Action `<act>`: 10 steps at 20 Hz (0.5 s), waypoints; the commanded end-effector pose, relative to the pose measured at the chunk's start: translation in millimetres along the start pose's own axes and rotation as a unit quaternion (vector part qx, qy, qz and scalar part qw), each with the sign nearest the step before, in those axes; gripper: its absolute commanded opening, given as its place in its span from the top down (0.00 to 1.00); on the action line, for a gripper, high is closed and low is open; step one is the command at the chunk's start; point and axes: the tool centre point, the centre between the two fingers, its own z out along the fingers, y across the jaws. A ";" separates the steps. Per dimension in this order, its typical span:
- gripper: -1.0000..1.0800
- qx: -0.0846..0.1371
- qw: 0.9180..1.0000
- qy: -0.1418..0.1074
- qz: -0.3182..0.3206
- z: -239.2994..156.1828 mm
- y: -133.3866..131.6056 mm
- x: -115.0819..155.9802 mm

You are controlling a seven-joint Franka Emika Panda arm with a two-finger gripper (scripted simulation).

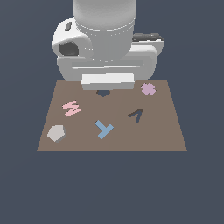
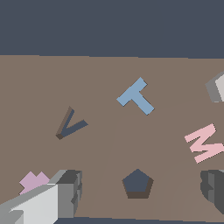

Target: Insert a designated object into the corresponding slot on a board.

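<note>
- The grey pentagon block [image 1: 56, 133] is seen lying flat near the board's [image 1: 166, 131] front corner on the exterior view's left, well apart from the arm; in the wrist view only its edge shows at the frame border [image 2: 216, 87].
- The pentagon slot [image 2: 137, 183] is found close under the gripper [image 2: 142, 192], near the board's far edge, and is judged still empty.
- The gripper is shown spread wide and holding nothing: one finger [image 2: 65, 192] and the other [image 2: 214, 190] stand well apart on either side of the slot.
- The step in hand is judged to be the reach for the block, so the wrist is best carried across the board, past the pink zigzag piece [image 1: 71, 108], until the block is centred between the fingers.
- The fingers are best aligned with two opposing sides of the pentagon before descent, so that it is not twisted on closing.
- The blue T piece [image 1: 104, 129] and the V-shaped cut-out [image 1: 136, 115] are to be left alone; the lilac cross piece [image 1: 148, 89] lies out of the way.
</note>
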 end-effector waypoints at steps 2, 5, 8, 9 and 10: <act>0.04 -0.001 1.000 0.000 -0.011 7.2 13.0 2.9; 0.04 -0.001 1.000 -0.001 -0.024 15.7 28.1 7.2; 0.04 -0.002 0.999 -0.001 -0.041 26.3 46.7 13.2; 0.04 -0.002 0.999 -0.001 -0.048 30.2 53.4 15.5; 0.04 -0.002 0.999 -0.001 -0.054 34.1 60.3 18.1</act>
